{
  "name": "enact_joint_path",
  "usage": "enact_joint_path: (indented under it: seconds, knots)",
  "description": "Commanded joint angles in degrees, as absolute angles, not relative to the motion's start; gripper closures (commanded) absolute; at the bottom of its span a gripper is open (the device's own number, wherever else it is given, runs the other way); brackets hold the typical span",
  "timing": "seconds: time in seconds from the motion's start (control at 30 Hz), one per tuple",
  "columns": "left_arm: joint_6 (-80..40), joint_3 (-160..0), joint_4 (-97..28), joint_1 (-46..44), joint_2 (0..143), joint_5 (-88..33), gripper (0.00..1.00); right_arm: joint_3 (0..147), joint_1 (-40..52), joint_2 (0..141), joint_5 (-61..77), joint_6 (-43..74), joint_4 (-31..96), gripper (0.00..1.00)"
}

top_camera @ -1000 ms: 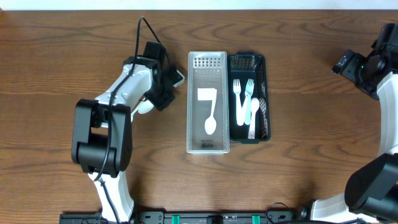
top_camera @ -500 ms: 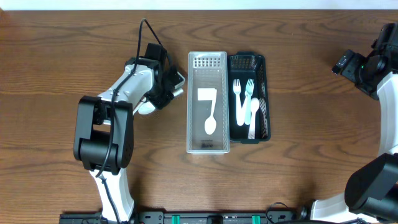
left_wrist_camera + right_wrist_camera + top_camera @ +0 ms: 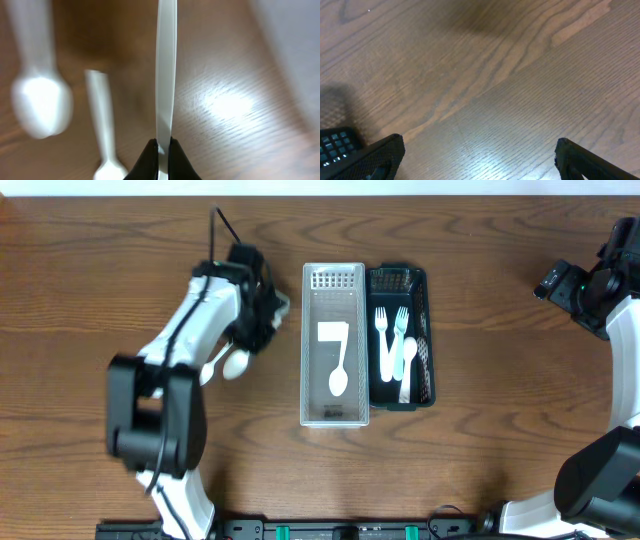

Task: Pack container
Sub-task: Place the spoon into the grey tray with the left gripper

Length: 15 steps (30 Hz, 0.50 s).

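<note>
The left gripper [image 3: 161,148] was seen pinched shut on a thin white utensil [image 3: 166,70], which was held edge-on and upright between the dark fingertips, so that its kind could not be told. In the overhead view the left gripper [image 3: 270,308] was found above the table [image 3: 120,240], just to the left of the clear container [image 3: 311,380] and apart from it. A loose white spoon [image 3: 232,363] was seen lying on the wood beside the left arm; in the left wrist view it [image 3: 40,105] was shown blurred, with a second blurred white piece [image 3: 102,130] next to it. The clear container was placed upright at the middle of the table, and one packed spoon [image 3: 339,376] and a white rectangle [image 3: 333,332] were seen inside it. A black basket [image 3: 428,330] was set touching the container's right side, and two forks [image 3: 390,330] and another white utensil [image 3: 408,360] were held in it. The right gripper [image 3: 480,150] was kept spread wide with nothing between its fingers, only bare wood being seen below it; from overhead the right arm [image 3: 600,285] was seen near the table's right edge, well apart from both boxes.
</note>
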<state>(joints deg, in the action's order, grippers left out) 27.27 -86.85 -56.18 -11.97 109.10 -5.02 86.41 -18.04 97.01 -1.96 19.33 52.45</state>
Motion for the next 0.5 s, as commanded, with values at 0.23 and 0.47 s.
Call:
enact_joint_path:
  seconds: [0.23,0.47]
  knots:
    - [2.3,-91.9,-52.6,-25.2,94.0,-6.2,0.94,86.4,-18.4,96.8,-2.1,20.3,52.3,0.01]
    - [-8.5,-87.1,-51.3,-32.2,101.2,-2.3,0.94,86.4,-18.4,96.8,-2.1,20.3,52.3,0.01]
